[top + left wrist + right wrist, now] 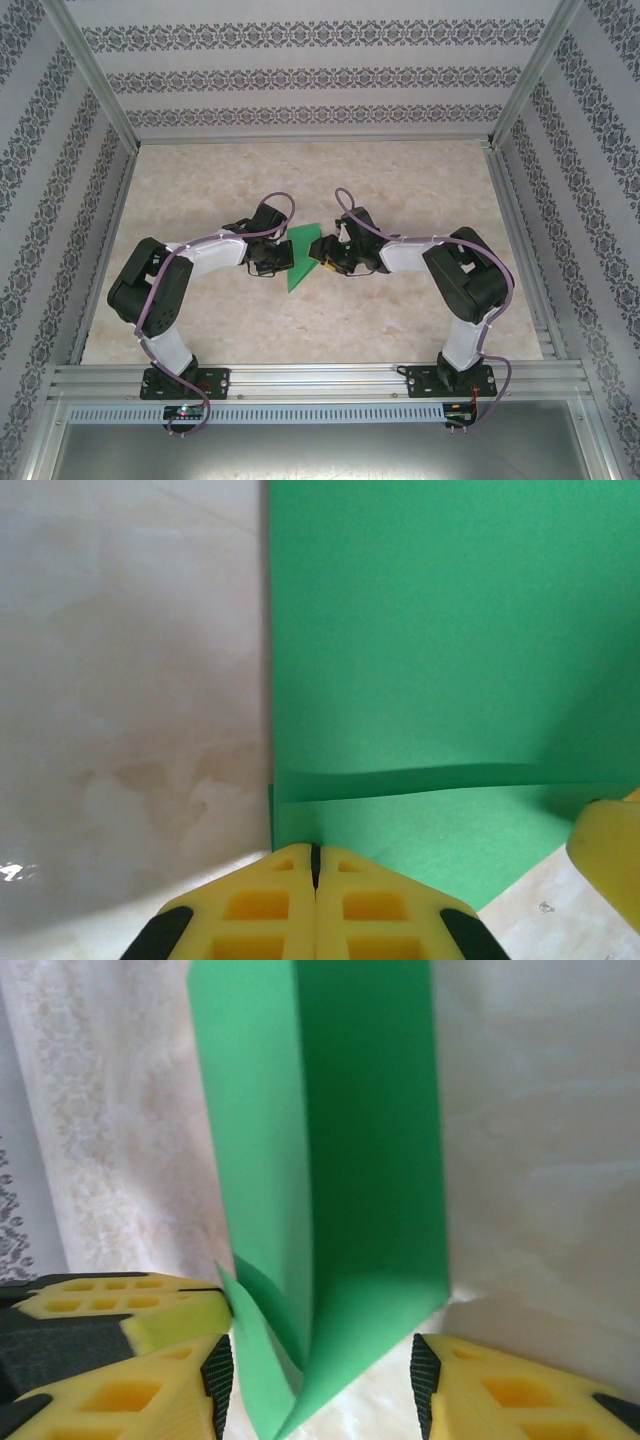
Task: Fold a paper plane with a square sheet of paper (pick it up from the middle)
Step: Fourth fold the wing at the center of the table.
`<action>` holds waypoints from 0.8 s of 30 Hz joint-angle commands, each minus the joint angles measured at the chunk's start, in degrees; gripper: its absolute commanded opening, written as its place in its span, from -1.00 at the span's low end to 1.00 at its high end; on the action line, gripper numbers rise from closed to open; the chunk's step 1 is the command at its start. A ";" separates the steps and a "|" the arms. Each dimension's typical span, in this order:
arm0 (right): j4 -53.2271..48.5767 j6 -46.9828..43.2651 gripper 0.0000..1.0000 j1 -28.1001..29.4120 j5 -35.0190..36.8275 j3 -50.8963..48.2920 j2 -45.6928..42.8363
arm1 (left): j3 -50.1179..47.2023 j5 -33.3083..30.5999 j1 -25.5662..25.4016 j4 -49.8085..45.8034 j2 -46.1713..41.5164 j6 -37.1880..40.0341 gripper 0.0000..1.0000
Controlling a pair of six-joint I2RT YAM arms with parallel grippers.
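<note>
Square sheet of paper (pixel 303 255), thin bright green, folded, rests mid counter (pixel 300 330) (beige marble-look). Top view: sheet sits btwn left claw (pixel 285 258) & right claw (pixel 322 258), both right beside it. Left wrist: yellow claw tips together, touching sheet's near edge; can't tell if pinching. Right wrist: claw apart, straddling sheet's lifted fold.

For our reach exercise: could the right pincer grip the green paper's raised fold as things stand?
Probably yes: the right pincer stands open around the fold of the paper, with nothing else in the gap.
</note>
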 commanded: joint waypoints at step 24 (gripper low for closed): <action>-3.05 -9.20 -0.87 -1.97 -8.49 5.14 1.38 | 3.20 -4.25 -0.78 -7.09 -3.43 1.28 -0.62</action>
